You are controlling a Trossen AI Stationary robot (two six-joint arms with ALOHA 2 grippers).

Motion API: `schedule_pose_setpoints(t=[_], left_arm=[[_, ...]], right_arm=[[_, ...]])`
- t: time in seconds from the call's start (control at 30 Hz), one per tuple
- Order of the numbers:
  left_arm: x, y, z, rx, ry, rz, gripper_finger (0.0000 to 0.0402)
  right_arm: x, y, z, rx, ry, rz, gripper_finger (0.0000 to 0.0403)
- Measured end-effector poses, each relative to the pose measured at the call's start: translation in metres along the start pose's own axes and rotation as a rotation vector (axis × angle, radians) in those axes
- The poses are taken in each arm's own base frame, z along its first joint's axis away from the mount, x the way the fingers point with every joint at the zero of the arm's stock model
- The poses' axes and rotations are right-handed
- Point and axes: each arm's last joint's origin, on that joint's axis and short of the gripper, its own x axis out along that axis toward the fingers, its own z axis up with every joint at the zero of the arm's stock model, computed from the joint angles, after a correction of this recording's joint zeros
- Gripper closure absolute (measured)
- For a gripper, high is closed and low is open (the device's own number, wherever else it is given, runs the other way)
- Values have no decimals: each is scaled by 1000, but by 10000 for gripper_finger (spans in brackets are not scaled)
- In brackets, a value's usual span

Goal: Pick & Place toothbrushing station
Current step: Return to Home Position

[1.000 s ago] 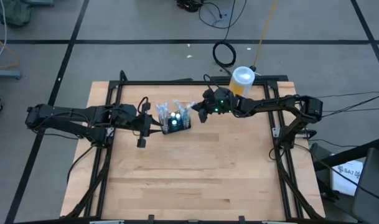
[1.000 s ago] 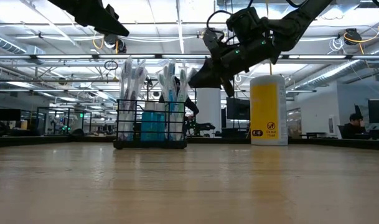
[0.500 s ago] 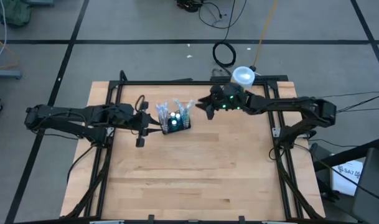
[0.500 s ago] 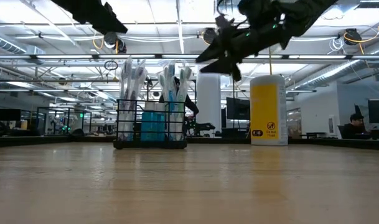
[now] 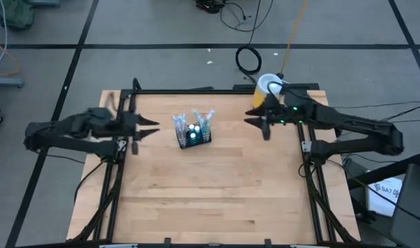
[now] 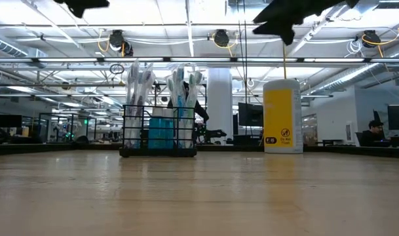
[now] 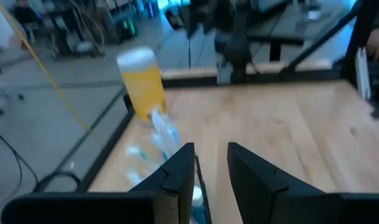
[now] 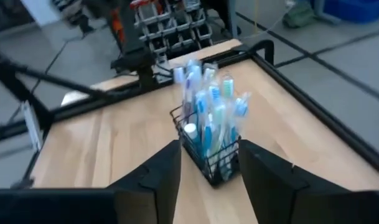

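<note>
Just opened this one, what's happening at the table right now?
Nothing is being held. The black mesh caddy stands on the table, packed with upright toothbrushes. The left gripper is open and empty, raised off to the caddy's left. The right gripper is also open and empty, raised on the caddy's right near the yellow canister. Loading looks finished, with both arms clear of the caddy.

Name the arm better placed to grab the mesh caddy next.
Left, probably. The left gripper sits nearer the caddy, open and aimed at it; the right gripper hangs farther off beside the yellow canister.
</note>
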Motion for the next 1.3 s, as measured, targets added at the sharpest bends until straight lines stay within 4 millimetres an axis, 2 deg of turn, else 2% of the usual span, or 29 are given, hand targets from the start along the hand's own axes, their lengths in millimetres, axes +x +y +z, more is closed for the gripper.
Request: schedule_pose_setpoints(t=[0.2, 0.33, 0.43, 0.53, 0.8, 0.9, 1.07, 1.2, 1.3], left_arm=[[-37, 6, 0, 3, -122, 11, 300], [-47, 6, -14, -4, -164, 15, 300], [-49, 5, -31, -6, -178, 16, 300], [-45, 2, -49, 3, -199, 19, 300], [-26, -6, -97, 31, -248, 28, 300], [-21, -8, -109, 47, -301, 36, 300], [-14, -12, -119, 52, -360, 7, 300], [-4, -18, -132, 8, -355, -102, 300], [5, -21, -144, 23, -375, -120, 300]], right_arm=[[-29, 12, -11, -149, -53, 140, 289], [-36, 12, -38, -233, -85, 312, 334], [-39, 10, -61, -323, -135, 391, 372], [-41, 6, -82, -370, -188, 401, 398], [-49, -6, -136, -326, -191, 389, 399], [-52, -9, -156, -307, -207, 391, 401], [-54, -14, -181, -318, -308, 401, 400], [-62, -12, -178, -303, -400, 419, 402], [-63, -12, -180, -288, -386, 419, 402]])
